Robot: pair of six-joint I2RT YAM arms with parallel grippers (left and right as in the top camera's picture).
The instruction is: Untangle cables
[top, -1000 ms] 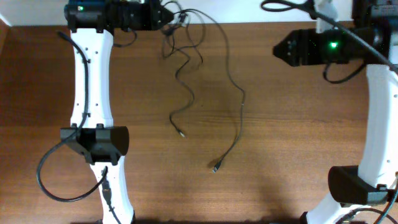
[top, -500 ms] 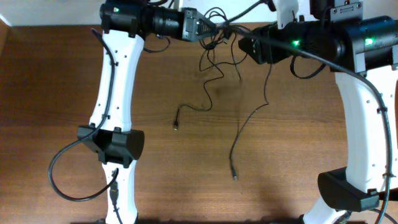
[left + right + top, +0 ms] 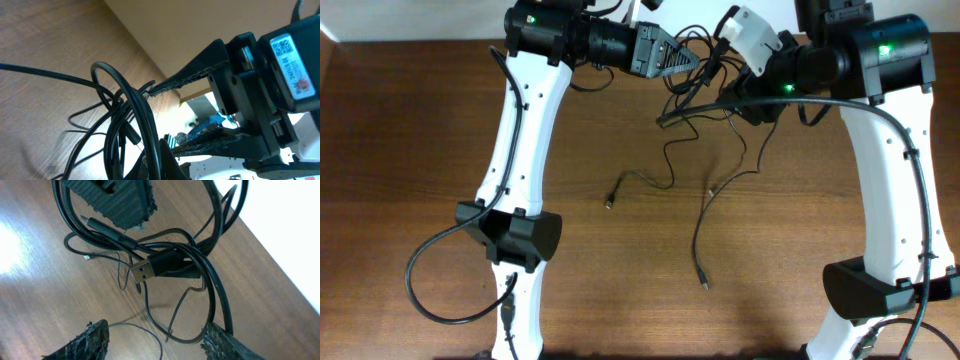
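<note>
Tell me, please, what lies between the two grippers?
A knotted bundle of cables lies between the left gripper and the right gripper, as the right wrist view shows.

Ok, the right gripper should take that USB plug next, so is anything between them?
Loops of cable do: the USB plug lies tangled among them ahead of the open right gripper; the left gripper holds the cables beyond it.

A white sticker point(image 3: 291, 62) on the body of the right gripper point(image 3: 159, 119) is showing two QR codes, a red mark and print too small to read.
</note>
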